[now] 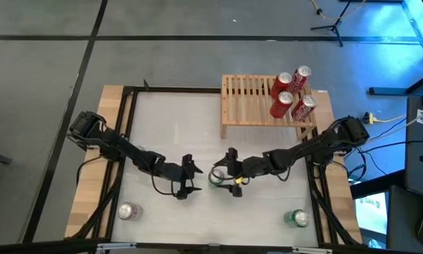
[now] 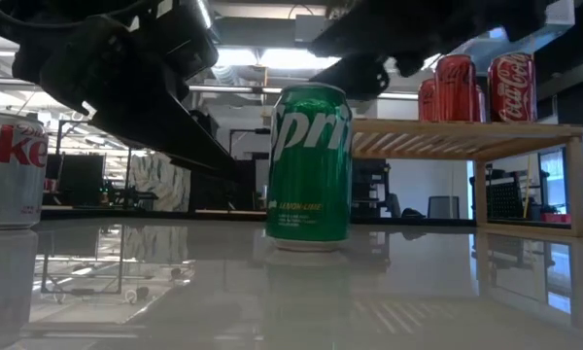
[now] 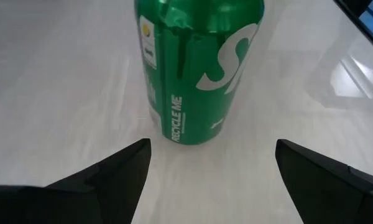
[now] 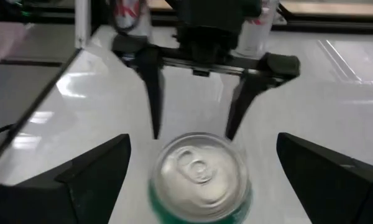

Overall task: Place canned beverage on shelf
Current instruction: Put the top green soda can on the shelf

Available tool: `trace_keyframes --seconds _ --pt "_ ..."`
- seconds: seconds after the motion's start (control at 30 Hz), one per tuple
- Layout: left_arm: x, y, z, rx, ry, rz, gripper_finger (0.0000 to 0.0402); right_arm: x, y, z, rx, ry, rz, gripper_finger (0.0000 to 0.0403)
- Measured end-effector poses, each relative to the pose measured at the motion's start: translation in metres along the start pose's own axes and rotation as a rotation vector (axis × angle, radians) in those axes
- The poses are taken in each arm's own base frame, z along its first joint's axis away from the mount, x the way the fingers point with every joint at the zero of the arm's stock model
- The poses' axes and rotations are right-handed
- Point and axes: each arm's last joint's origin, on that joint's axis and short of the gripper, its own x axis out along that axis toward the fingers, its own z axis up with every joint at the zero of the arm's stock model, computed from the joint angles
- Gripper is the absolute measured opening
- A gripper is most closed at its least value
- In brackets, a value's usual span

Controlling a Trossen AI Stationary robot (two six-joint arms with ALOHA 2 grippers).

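A green Sprite can (image 1: 216,176) stands upright on its base on the white table top, near the middle; it also shows in the low view (image 2: 309,165). My left gripper (image 1: 194,178) is open and slanting down, just left of the can, which lies ahead of its fingers in the left wrist view (image 3: 199,68). My right gripper (image 1: 227,173) is open and comes from the right, slanting down; its fingers stand on either side of the can's top (image 4: 199,168) without touching it. The light wooden slatted shelf (image 1: 250,106) stands at the far right.
Several red Coke cans (image 1: 290,93) stand on the shelf's right part. A silver Diet Coke can (image 1: 129,211) stands near the front left, and another green can (image 1: 297,219) near the front right. The shelf's left slats are bare.
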Motion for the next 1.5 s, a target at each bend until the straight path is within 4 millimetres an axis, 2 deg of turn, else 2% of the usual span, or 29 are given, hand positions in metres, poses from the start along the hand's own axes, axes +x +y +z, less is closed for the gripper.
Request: trace_keyframes --seconds 0.2,0.4,0.63,0.77,0.83,1.03,1.27,1.5 --pt "0.000 0.001 0.001 0.032 -0.011 0.003 0.0334 0.015 0.003 0.024 -0.020 0.146 -0.020 0.0399" --pt "0.000 0.002 0.001 0.040 -0.014 0.019 0.0334 0.032 0.008 0.035 -0.008 0.372 -0.035 0.0399" --pt "0.000 0.002 0.001 0.041 -0.015 0.027 0.0334 0.054 0.012 0.022 0.030 0.473 -0.026 0.0399" --pt "0.000 0.002 0.001 0.041 -0.015 0.029 0.0334 0.058 0.011 0.014 0.030 0.514 -0.034 0.0395" --pt "0.000 0.002 0.001 0.041 -0.016 0.034 0.0334 0.057 0.012 0.015 0.031 0.509 -0.033 0.0380" --pt "0.000 0.002 0.001 0.041 -0.018 0.039 0.0334 0.055 0.013 0.029 0.014 0.520 -0.030 0.0288" --pt "0.000 0.002 0.001 0.040 -0.017 0.039 0.0334 0.040 0.013 0.057 -0.031 0.517 -0.016 0.0287" --pt "0.000 0.002 0.002 0.029 -0.031 0.043 0.0334 -0.009 0.008 0.094 -0.073 0.436 0.009 0.0287"
